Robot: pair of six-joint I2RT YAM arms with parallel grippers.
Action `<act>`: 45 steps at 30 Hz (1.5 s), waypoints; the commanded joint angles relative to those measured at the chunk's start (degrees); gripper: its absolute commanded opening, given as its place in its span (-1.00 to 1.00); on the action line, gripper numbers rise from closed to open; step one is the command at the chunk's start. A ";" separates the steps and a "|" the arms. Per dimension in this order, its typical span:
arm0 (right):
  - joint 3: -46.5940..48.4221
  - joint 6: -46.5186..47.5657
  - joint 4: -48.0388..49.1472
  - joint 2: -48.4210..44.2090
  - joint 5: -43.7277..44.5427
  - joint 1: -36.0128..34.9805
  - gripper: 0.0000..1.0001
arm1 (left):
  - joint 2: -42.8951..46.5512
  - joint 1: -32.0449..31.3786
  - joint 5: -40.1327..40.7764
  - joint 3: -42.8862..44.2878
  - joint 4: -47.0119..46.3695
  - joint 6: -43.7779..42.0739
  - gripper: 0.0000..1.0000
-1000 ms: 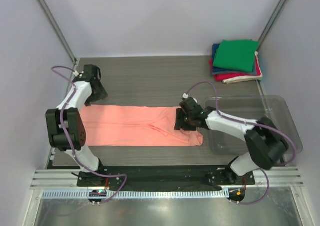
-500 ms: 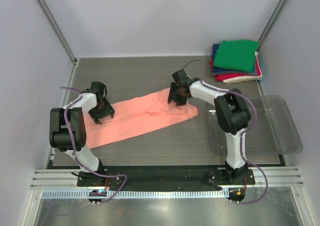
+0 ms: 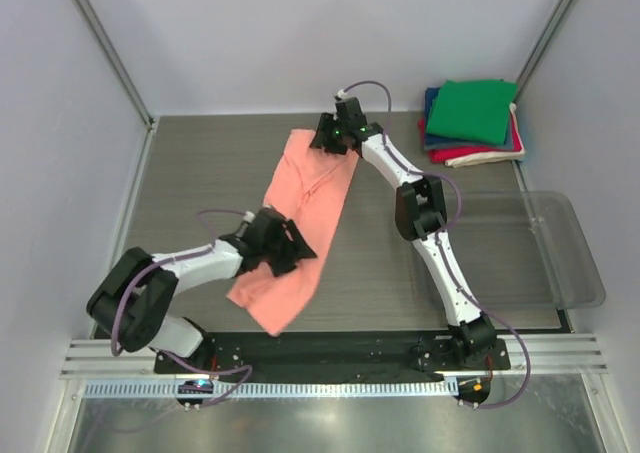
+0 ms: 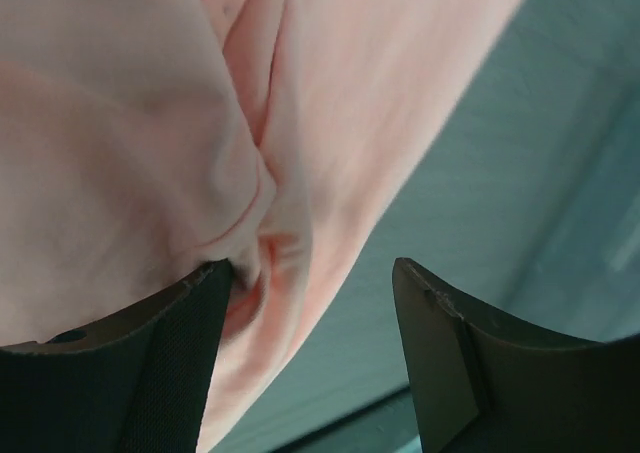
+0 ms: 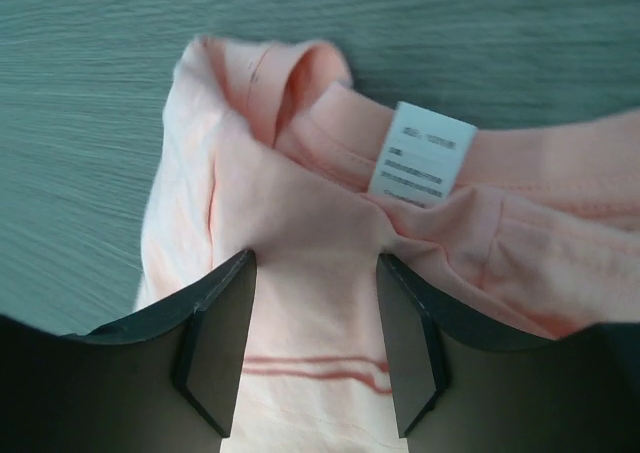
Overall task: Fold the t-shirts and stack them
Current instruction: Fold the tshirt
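Right claw (image 5: 312, 348) presses on soft salmon-pink t-shirt (image 5: 300, 223) — creased.

Long shirt (image 3: 303, 210): stretched diagonally across the table (image 3: 200, 173), one end at the far centre, the other near the front edge, left of centre.
Right gripper (image 3: 335, 136): at the shirt's far end, fabric between its fingers; the neck label (image 5: 421, 154) lies just beyond them.
Left gripper (image 3: 290, 248): at the shirt's near part, with cloth bunched against one finger (image 4: 150, 363).
Stack of folded shirts (image 3: 472, 121): far right corner, well apart from the long shirt and behind the tray.
Tray (image 3: 560, 253): on the table's right side, overhanging its right edge.
Arm bases: bolted at the near edge, left and right.
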State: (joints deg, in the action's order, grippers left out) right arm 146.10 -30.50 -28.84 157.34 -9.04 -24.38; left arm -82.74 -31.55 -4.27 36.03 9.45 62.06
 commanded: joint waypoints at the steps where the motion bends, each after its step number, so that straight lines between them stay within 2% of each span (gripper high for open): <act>1: -2.05 -0.08 4.82 6.49 -7.12 -1.28 0.16 | -8.65 -13.33 -9.26 -5.19 -8.12 17.90 0.38; 3: -2.05 -0.61 8.08 7.10 -9.14 -1.20 0.17 | -13.74 -19.82 -9.61 -1.25 -12.16 21.16 0.39; 5: -2.23 -1.14 12.65 7.28 -9.77 -1.28 0.19 | -17.70 -22.14 -9.70 1.57 -13.14 21.78 0.37; 8: -1.52 -0.61 13.72 7.20 -6.53 -1.19 0.21 | -17.81 -23.38 -9.18 3.34 -12.27 22.66 0.35; 10: -2.57 -1.22 13.90 6.32 -3.45 -0.67 0.22 | -14.83 -23.47 -6.82 3.69 -9.64 20.65 0.34; 11: -2.93 -1.75 13.90 5.88 -2.31 -0.41 0.22 | -13.51 -23.47 -5.41 4.13 -3.36 19.69 0.35; 16: -8.01 -4.47 13.55 2.90 7.00 0.74 0.22 | -2.46 -23.73 2.50 6.85 12.67 13.88 0.36; 17: -8.81 -5.26 13.11 1.76 12.24 0.83 0.21 | -0.60 -23.73 5.73 7.12 17.83 12.48 0.37; 18: -9.51 -7.10 12.85 1.22 13.94 1.35 0.21 | 1.16 -23.73 7.25 7.21 19.88 12.21 0.38; 24: -5.13 -9.84 11.44 3.41 21.24 1.88 0.20 | 12.94 -23.73 18.92 9.05 34.74 10.71 0.42; 28: -0.48 -12.21 11.95 5.61 22.93 1.97 0.20 | 16.73 -23.82 21.24 11.60 39.59 8.96 0.43; 30: -0.64 -11.60 13.89 4.92 20.48 1.97 0.25 | 18.31 -23.73 20.97 11.26 39.68 8.69 0.43; 31: -2.38 -11.16 17.47 4.13 16.20 1.97 0.28 | 19.01 -23.82 20.36 10.73 39.59 8.69 0.42; 32: -3.62 -9.85 19.42 1.51 14.07 1.97 0.32 | 19.71 -23.82 20.01 10.12 38.72 8.69 0.42; 33: -4.59 -9.32 21.09 0.00 11.87 1.97 0.47 | 21.46 -23.99 19.74 8.46 38.19 8.78 0.40; 34: -5.21 -8.44 22.67 -1.23 7.76 1.97 0.54 | 22.26 -24.08 19.31 7.66 37.66 8.86 0.40; 35: -4.95 -6.35 22.86 -3.94 6.24 1.80 0.62 | 23.14 -24.17 19.13 6.78 36.61 8.86 0.40; 36: -4.78 -4.93 22.86 -5.27 4.75 1.71 0.84 | 24.11 -24.26 19.21 5.21 36.08 8.86 0.40; 38: -6.17 -2.47 22.16 -8.87 2.11 1.44 0.99 | 26.13 -24.26 19.39 3.88 34.85 8.69 0.40; 40: -10.03 0.09 21.29 -16.86 1.92 1.18 0.99 | 26.58 -24.26 19.30 2.56 33.97 8.43 0.40; 43: -24.77 1.06 16.39 -31.79 5.42 0.74 0.99 | 26.40 -24.35 18.51 0.98 32.04 7.99 0.40; 44: -34.65 1.32 15.40 -36.70 7.09 0.39 0.99 | 26.58 -24.26 18.34 0.54 31.25 7.99 0.40; 45: -40.14 1.76 14.87 -41.01 8.76 -0.13 0.99 | 26.93 -24.35 17.90 -0.69 30.54 8.16 0.39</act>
State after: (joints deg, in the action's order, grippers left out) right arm 114.24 -32.12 -12.47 131.59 -3.01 -23.20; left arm -56.71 -55.55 13.02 36.75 43.38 71.02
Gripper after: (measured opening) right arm 0.995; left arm 0.698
